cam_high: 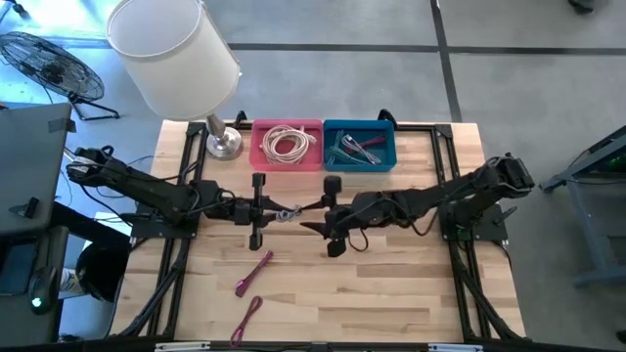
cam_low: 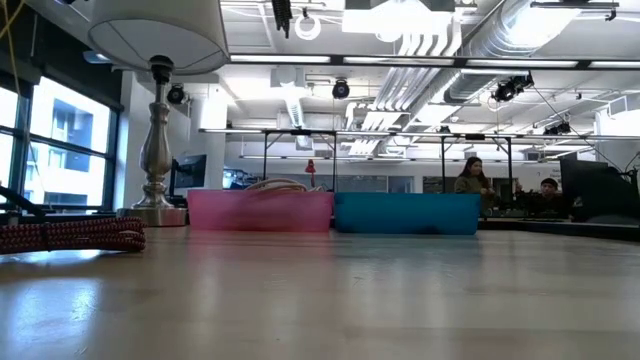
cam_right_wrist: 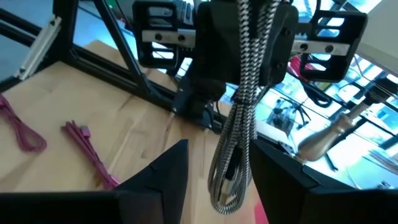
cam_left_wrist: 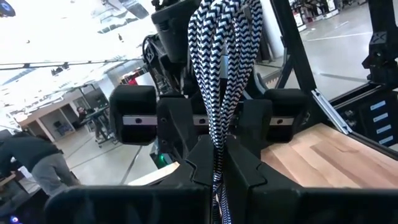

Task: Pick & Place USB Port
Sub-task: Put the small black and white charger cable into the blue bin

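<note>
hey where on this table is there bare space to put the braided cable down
Free: the wooden table front right, from the right tool toward the front edge, and the strip left of the lamp base. Crowded: the middle, where the left tool grips the black-and-white cable, the front left with two red cables, and the back with the pink bin and blue bin.

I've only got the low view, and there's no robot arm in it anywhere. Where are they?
Observer: Both are over the middle of the table, the left gripper facing the right gripper.
Operator: Is either holding something?
Observer: The left gripper is shut on a black-and-white braided cable.
Operator: And the right one?
Observer: It's open, with that cable hanging between its fingers.
</note>
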### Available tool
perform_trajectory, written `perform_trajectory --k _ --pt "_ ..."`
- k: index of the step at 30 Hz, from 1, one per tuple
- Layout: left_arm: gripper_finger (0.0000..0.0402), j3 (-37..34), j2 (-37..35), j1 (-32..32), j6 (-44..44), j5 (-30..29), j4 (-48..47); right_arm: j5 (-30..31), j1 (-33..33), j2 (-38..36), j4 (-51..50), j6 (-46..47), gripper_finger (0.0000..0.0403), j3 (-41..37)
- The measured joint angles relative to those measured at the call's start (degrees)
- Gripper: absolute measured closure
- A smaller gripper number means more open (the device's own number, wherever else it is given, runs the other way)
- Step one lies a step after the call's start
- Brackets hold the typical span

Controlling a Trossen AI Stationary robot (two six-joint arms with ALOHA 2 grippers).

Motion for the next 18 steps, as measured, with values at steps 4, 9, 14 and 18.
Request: perform_trajectory --k 4,9,14,18 --pt "0.0394 0.00 0.00 0.00 0.45 -0.02 0.02 -1.97 -0.93 0.00 1.11 0.03 0.0242 0.00" --pt "0.0394 0.00 0.00 0.00 0.60 -0.02 0.07 -2.63 -1.56 0.98 3.00 -0.01 0.0242 0.00" --pt "0.0394 0.00 0.07 0.00 1.25 0.03 -0.08 -4.62 -2.27 4.41 7.26 -2.29 0.0242 0.00" --pt "0.0394 0.01 0.07 0.02 1.50 0.00 -0.11 -2.41 -2.26 5.63 9.42 -6.35 0.0246 0.00"
